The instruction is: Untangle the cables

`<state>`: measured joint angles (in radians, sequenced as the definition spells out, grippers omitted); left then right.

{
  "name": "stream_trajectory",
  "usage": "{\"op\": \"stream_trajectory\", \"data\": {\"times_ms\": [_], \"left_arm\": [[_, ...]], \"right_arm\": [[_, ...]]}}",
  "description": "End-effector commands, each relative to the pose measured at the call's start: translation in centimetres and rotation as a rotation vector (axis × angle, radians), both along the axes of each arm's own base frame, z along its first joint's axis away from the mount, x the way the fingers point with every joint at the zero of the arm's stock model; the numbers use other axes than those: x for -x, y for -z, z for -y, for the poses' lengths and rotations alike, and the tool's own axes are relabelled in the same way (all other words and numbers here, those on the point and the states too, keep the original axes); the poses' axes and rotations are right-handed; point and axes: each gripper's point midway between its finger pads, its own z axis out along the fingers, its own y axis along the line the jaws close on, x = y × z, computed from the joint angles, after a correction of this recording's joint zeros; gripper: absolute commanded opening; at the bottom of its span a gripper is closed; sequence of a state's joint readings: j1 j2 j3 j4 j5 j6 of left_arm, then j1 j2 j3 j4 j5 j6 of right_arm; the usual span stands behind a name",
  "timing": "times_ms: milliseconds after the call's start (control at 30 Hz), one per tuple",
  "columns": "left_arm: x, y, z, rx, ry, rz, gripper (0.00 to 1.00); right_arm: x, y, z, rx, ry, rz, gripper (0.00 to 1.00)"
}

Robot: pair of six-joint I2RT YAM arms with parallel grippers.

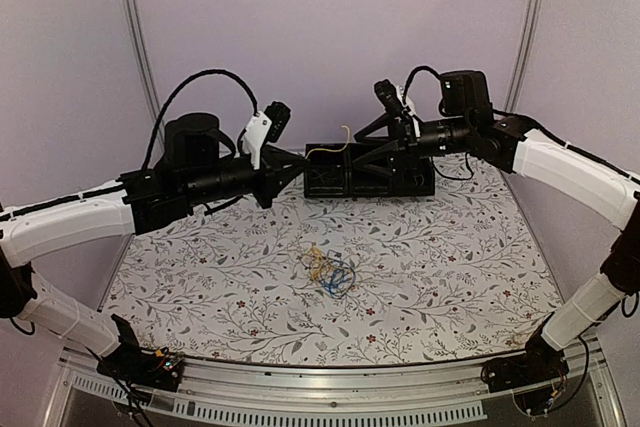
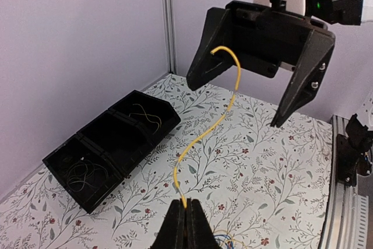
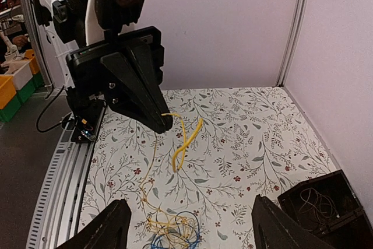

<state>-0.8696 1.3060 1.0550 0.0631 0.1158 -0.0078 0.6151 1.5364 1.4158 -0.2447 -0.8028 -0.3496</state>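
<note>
My left gripper (image 2: 186, 217) is shut on one end of a thin yellow cable (image 2: 211, 126). The cable rises in a wavy line, and its free end curls in front of my right gripper (image 2: 239, 100). That gripper is open and holds nothing. In the top view the left gripper (image 1: 298, 167) and right gripper (image 1: 358, 150) face each other above the table's far half, with the yellow cable (image 1: 330, 150) between them. A tangle of thin yellow and blue cables (image 1: 330, 269) lies on the table's middle. It also shows low in the right wrist view, the tangle (image 3: 172, 228) between the open fingers (image 3: 111, 228).
A black three-compartment bin (image 1: 400, 179) stands at the back of the table, under the right gripper. Thin dark and whitish cables lie inside the bin (image 2: 108, 170). Walls close in the back and both sides, and a metal rail (image 1: 320, 402) runs along the near edge.
</note>
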Motion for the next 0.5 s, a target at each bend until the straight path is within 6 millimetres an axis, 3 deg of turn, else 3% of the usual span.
{"op": "stream_trajectory", "data": {"times_ms": [0,300,467], "left_arm": [[0.6,-1.7,0.0,0.077,0.004,0.019,0.00],[0.8,-1.3,0.8,0.087,0.026,0.006,0.00],[0.6,-0.3,1.3,0.073,0.030,-0.009,0.00]], "right_arm": [[2.1,-2.3,-0.3,-0.073,-0.104,-0.054,0.75],[1.6,-2.9,-1.4,-0.121,-0.141,-0.130,0.65],[1.5,-4.4,-2.0,-0.180,-0.176,-0.140,0.45]]}}
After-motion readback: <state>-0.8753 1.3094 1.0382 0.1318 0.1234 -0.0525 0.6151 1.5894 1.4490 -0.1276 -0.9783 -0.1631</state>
